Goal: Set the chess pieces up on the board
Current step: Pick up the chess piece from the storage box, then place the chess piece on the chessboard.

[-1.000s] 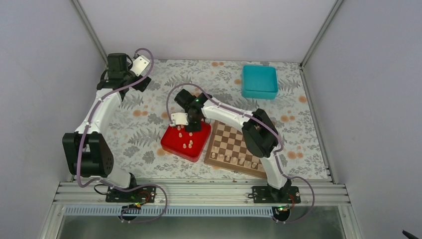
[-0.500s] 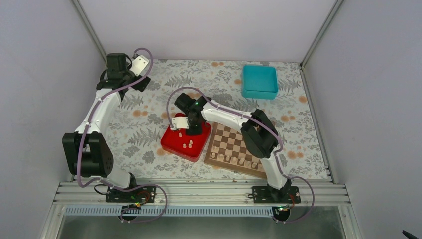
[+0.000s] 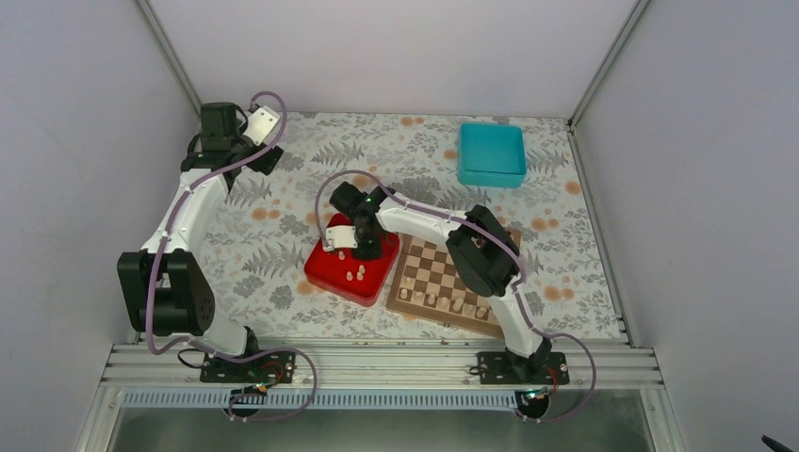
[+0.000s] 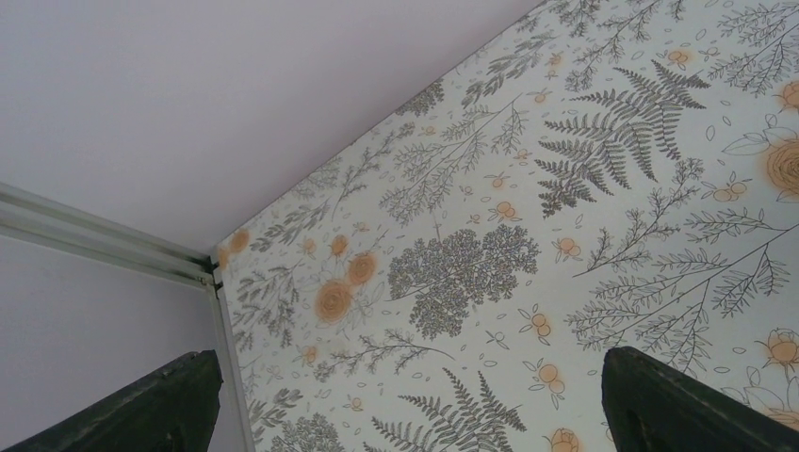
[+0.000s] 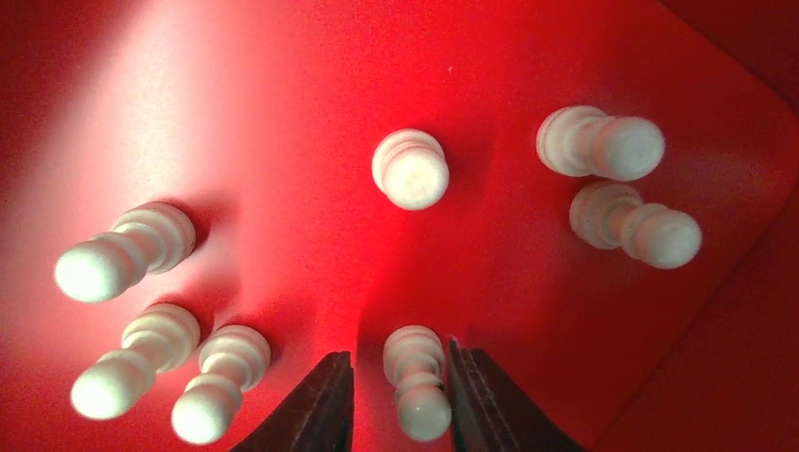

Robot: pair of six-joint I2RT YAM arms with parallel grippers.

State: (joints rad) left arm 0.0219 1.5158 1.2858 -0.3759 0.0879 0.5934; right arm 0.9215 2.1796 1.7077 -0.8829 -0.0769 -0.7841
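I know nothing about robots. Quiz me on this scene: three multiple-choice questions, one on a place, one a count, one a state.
1. Where are the right fingers? A over the red tray; B over the teal box; C over the chessboard.
2. How many chess pieces show in the right wrist view? A three; B seven; C twelve.
3. The left fingers are: A spread, empty; B clamped on a piece; C holding a box.
Answers: 1 A, red floor surrounds them; 2 B, seven in all; 3 A, only cloth shows between them.
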